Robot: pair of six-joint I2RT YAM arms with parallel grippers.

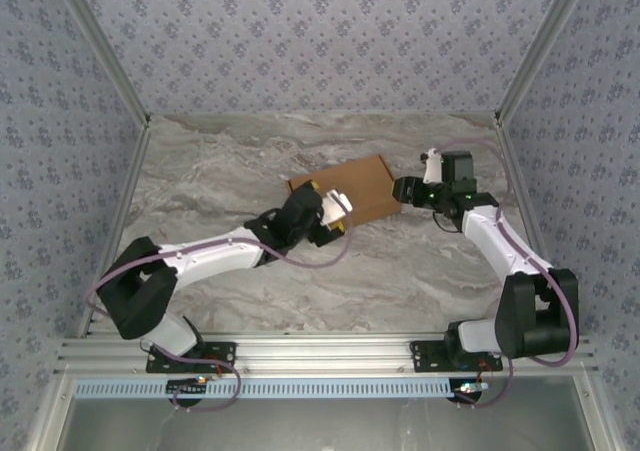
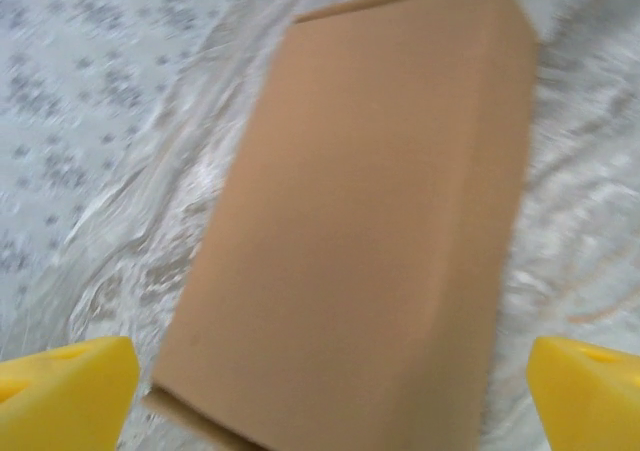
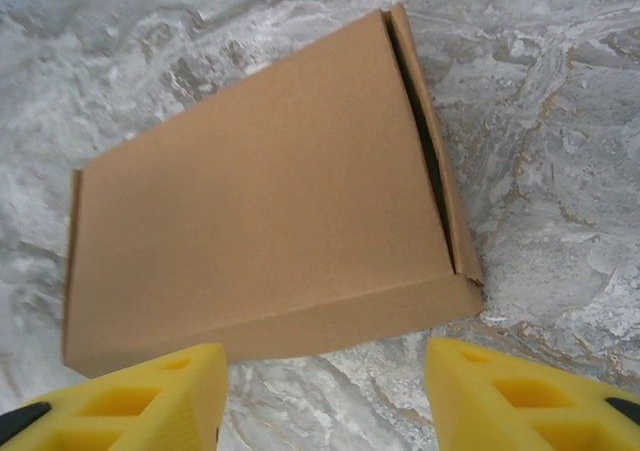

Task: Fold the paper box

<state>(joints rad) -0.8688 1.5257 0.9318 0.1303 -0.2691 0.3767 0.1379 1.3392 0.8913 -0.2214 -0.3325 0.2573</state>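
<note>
Box [image 3: 260,191] shut, side gap, inside unseen | L gripper [image 2: 325,396] wide | R gripper [image 3: 325,371] apart, empty

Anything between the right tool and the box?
Just bare marble table. In the right wrist view the box lies just ahead of the open right tool, with nothing else in the gap.
</note>
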